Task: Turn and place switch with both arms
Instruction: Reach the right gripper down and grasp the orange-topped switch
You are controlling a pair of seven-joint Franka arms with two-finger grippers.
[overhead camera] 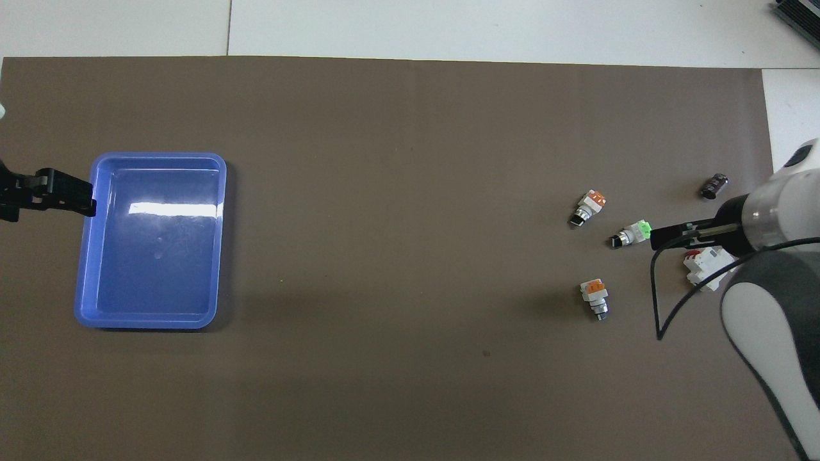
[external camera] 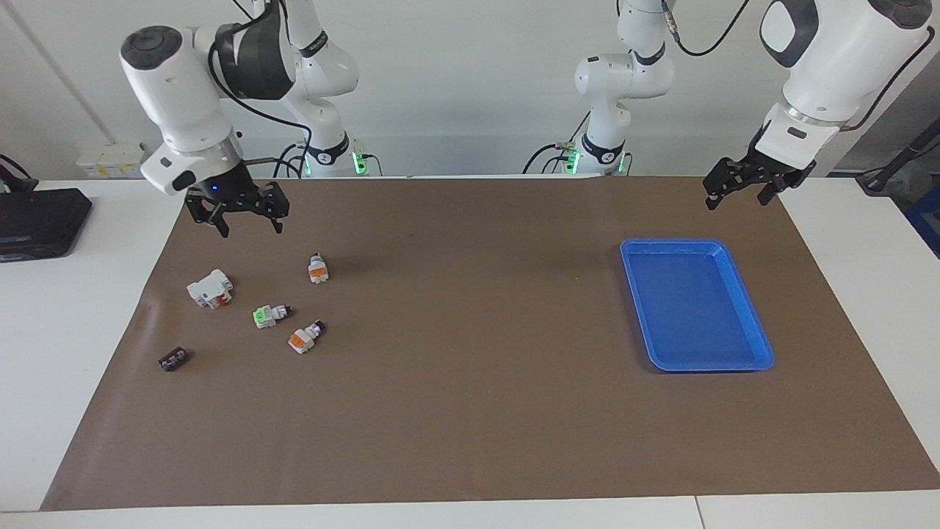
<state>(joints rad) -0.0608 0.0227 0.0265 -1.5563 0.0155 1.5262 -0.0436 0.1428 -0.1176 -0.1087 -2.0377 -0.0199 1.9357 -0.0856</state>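
The switch (external camera: 317,269) is white with an orange block and a dark knob end. It lies on the brown mat, toward the right arm's end, and is the switch nearest to the robots. It also shows in the overhead view (overhead camera: 594,298). My right gripper (external camera: 250,228) is open and empty. It hangs in the air over the mat by the cluster of parts, apart from the switch. In the overhead view (overhead camera: 663,237) it lies between the green-faced switch and the breaker. My left gripper (external camera: 736,202) is open and empty. It is raised over the mat at the blue tray's edge (overhead camera: 83,195).
The blue tray (external camera: 764,361) is empty, seen also from overhead (overhead camera: 154,155). A green-faced switch (external camera: 268,315), an orange-and-white switch with a purplish tip (external camera: 306,338), a white breaker with red (external camera: 210,288) and a small dark part (external camera: 173,359) lie near the switch. A black box (external camera: 37,220) sits off the mat.
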